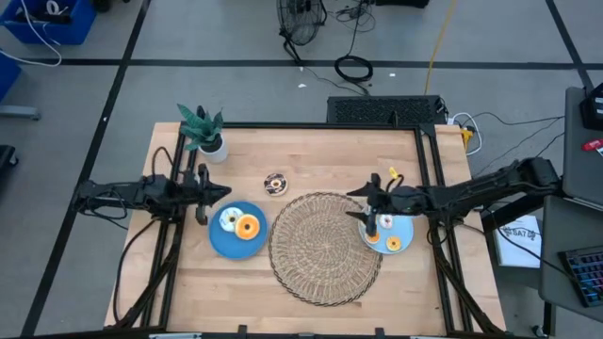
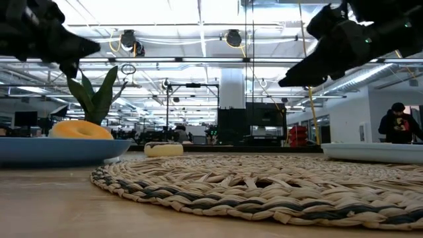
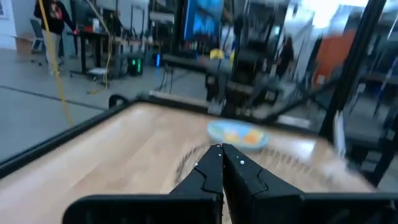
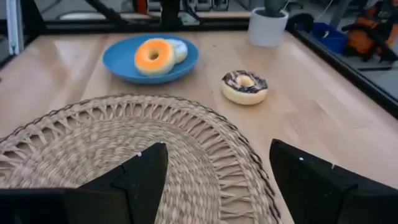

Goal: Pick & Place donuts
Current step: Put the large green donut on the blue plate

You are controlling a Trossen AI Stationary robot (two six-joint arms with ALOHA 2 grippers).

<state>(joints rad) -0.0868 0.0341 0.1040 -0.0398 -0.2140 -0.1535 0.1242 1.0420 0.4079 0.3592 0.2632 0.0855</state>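
The woven wicker mat [image 4: 124, 155] fills my near view, and my right pincer [image 4: 217, 180] hangs over its edge with fingers wide apart, empty. The chocolate donut [image 4: 245, 86] sits bare on the tabletop [image 4: 298, 118] (just beyond the mat). An orange donut [image 4: 154, 56] and a white one [image 4: 177, 48] share the blue plate [image 4: 121, 62]. My left pincer [image 3: 221, 163] is pressed closed, holding nothing.

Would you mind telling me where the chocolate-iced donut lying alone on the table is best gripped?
The chocolate donut lies flat on bare wood, hole up. Probably best from straight above: one finger in the hole, one outside, pinching the ring wall. The right pincer, already open, faces it.
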